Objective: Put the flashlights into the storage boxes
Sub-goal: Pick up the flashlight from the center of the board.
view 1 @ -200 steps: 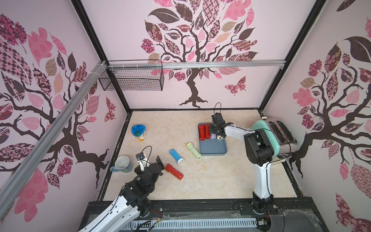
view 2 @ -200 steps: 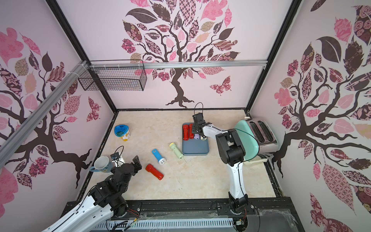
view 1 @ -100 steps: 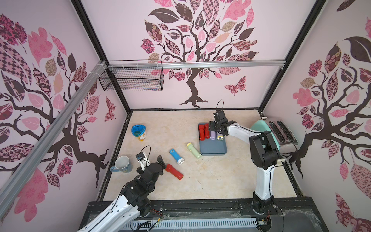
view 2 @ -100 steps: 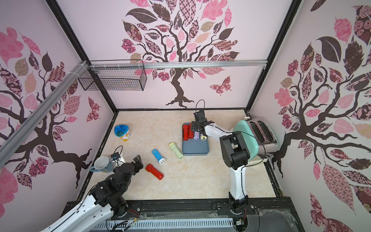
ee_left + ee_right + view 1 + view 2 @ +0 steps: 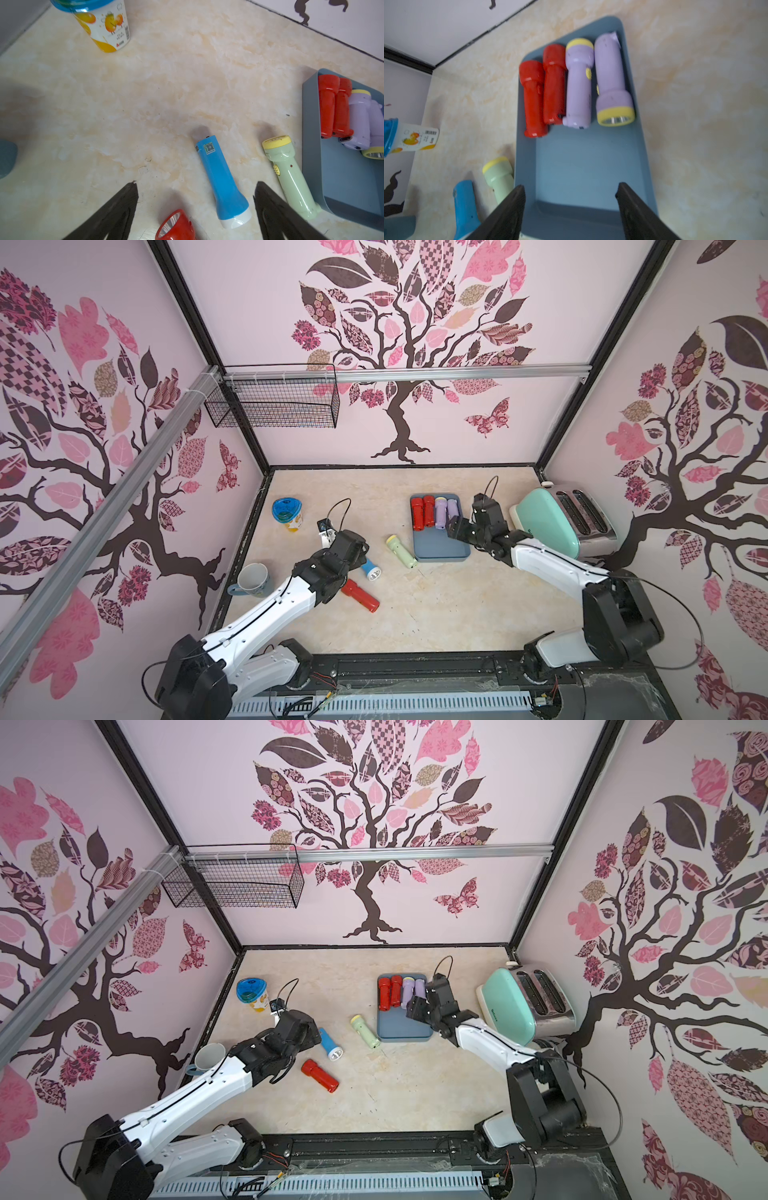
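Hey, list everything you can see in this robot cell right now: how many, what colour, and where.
tray: one, slate-blue, right of centre.
red flashlights: two, red, tray's far end.
lilac flashlights: two, lilac, beside them.
green flashlight: one, pale green, beside the tray's left side.
blue flashlight: one, blue, left of the green one.
loose red flashlight: one, red, nearer the front.
cup: one, blue-lidded, far left.
mug: one, grey-blue, left edge.
toaster: one, mint, right edge.
wire basket: one, black, hanging back left.
left gripper: one, black, open above the blue flashlight.
right gripper: one, black, open above the tray's near end.
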### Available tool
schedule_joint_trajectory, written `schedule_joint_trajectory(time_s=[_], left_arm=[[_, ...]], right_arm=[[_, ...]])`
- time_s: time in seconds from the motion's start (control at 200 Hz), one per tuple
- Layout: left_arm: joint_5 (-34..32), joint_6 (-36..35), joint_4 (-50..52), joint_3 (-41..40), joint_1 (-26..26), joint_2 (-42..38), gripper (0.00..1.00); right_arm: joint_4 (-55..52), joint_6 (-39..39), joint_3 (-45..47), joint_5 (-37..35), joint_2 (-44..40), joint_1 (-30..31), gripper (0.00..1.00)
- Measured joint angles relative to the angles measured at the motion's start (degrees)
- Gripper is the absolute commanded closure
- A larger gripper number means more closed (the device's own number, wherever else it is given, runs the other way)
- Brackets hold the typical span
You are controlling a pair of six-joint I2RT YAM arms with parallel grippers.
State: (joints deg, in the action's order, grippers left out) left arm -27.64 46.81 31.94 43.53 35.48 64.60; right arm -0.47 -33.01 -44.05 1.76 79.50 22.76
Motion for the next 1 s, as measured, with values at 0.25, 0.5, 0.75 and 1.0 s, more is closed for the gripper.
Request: schedule_joint_trajectory(time_s=[0.25,0.5,0.75,1.0], left_arm=[[5.6,0.85,-0.5,2.54,-1.81,8.79,0.3],[10.4,3.69,-0.72,5.38,-2.08,18.08,0.31],[12.66,5.16,-0.68,8.55,-2.14,23.58,0.33],[13.68,5.77,0.13,12.7,-2.23,30.23,0.41]], right_arm=[[12.02,-0.02,21.0,-3.5,-13.4,0.42,0.23],[26.51,-3.54,30.99,-12.81,-14.38,0.44,0.18],[27.91,-5.44,29.18,-18.08,-10.88,1.2,0.14],[27.39,-6.27,27.82,-21.03,-10.51,1.55,0.12]])
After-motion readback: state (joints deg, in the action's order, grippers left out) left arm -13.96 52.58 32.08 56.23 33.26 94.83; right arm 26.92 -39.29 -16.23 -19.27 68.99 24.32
